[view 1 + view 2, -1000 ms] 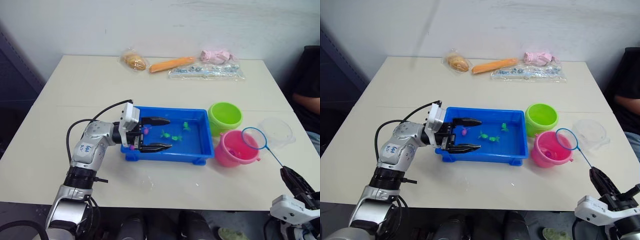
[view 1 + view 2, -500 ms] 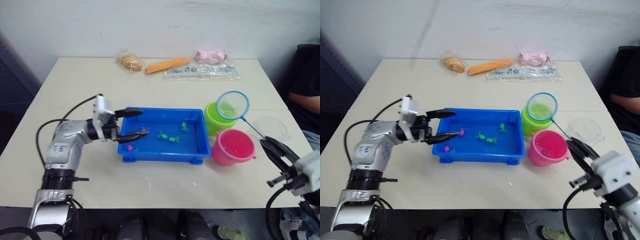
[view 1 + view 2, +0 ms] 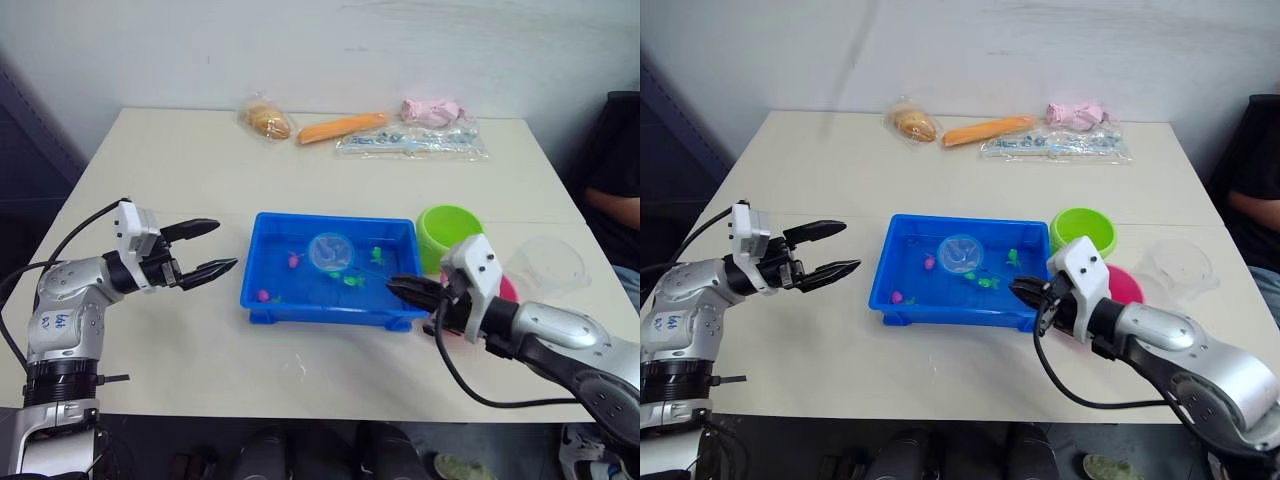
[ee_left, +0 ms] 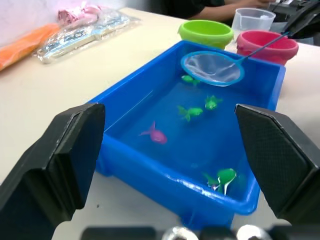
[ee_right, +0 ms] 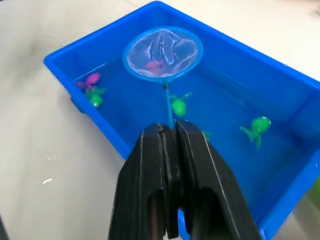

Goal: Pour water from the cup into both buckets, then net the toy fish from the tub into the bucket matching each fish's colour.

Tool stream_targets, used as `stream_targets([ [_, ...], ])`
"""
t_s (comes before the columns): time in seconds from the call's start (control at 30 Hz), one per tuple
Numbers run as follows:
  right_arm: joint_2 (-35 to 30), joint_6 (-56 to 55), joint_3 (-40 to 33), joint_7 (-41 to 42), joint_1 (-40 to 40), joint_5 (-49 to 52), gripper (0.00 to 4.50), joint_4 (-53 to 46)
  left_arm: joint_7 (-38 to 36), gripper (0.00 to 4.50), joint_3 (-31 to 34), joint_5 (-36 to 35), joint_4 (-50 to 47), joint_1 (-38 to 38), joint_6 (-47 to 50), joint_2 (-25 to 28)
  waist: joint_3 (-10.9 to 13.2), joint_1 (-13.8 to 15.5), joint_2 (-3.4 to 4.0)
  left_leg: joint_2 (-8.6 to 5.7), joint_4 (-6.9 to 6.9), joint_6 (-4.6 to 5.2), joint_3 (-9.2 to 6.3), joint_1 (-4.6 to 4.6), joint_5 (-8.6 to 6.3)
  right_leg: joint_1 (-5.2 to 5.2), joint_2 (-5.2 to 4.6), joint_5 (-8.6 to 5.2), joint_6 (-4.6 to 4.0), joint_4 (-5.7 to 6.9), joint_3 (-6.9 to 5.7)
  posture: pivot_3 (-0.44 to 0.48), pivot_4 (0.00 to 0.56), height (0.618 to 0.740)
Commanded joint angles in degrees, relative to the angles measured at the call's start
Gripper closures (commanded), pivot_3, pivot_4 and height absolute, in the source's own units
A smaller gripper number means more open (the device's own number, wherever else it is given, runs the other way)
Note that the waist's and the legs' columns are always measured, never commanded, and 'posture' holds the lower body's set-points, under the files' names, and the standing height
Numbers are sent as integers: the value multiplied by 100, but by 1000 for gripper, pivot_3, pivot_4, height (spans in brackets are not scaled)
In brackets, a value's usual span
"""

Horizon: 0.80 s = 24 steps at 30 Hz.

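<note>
Two tools share the work here, and only one is busy: the right tool [image 5: 170, 150] is clamped on the thin blue handle of a small net [image 5: 163, 53], holding it low and slanted so the hoop hangs over the middle of the tub [image 3: 262, 300], just to the right of a pink fish [image 5: 152, 65]. That tilt makes sense as a scooping approach, since the toy fish lie scattered in the shallow water: a pink one [image 4: 154, 134] near the middle, green ones [image 4: 191, 111] further along, and a pink and green pair [image 5: 91, 86] in one corner. The left tool [image 3: 200, 250] hovers over the bare worktop [image 3: 180, 170] just off the tub's left end, its fingers spread wide and holding nothing (most likely parked there to leave the net room). Both buckets stand just beyond the tub's right end, the green bucket [image 3: 452, 232] behind and the pink bucket [image 4: 267, 44] in front, close enough that a netted fish needs only a short swing across. The cup [image 3: 546, 264] sits to the right of them, apparently done with, so the pouring looks finished and the sorting is under way. Food packets [image 3: 412, 140] lie along the far edge, out of the way.
</note>
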Motion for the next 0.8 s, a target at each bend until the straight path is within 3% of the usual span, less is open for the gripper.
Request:
stream_targets([
  [0.03, -100, 854, 490, 315, -697, -109, 4500, 353, 16, 48, 77, -56, -426, 129, -4, 149, 0, -7, 0, 1, 0, 0, -1, -8, 0, -7, 0, 0, 0, 2, -1, 0, 150, 740],
  [0.23, 44, 933, 854, 648, -1457, -727, 4500, 818, 187, 48, -38, -99, -755, 288, 440, 220, 0, -12, 0, -1, 10, -3, -2, -58, 3, -60, 0, 0, 0, 16, -11, 0, 150, 740],
  [0.53, 249, 912, 1456, 1129, -2376, -1819, 4500, 1769, 343, 48, -97, -40, -1067, 364, 607, 203, 0, -37, 0, 2, 10, -5, 24, -60, 4, -78, 4, 1, 3, 24, -4, 0, 150, 740],
  [0.8, 678, 1256, 1759, 1405, -2710, -2208, 4500, 2040, 418, 48, -99, -27, -1240, 402, 578, 212, 0, -37, 0, 3, 9, -6, 27, -62, 5, -83, 4, 1, 2, 27, -3, 0, 150, 740],
])
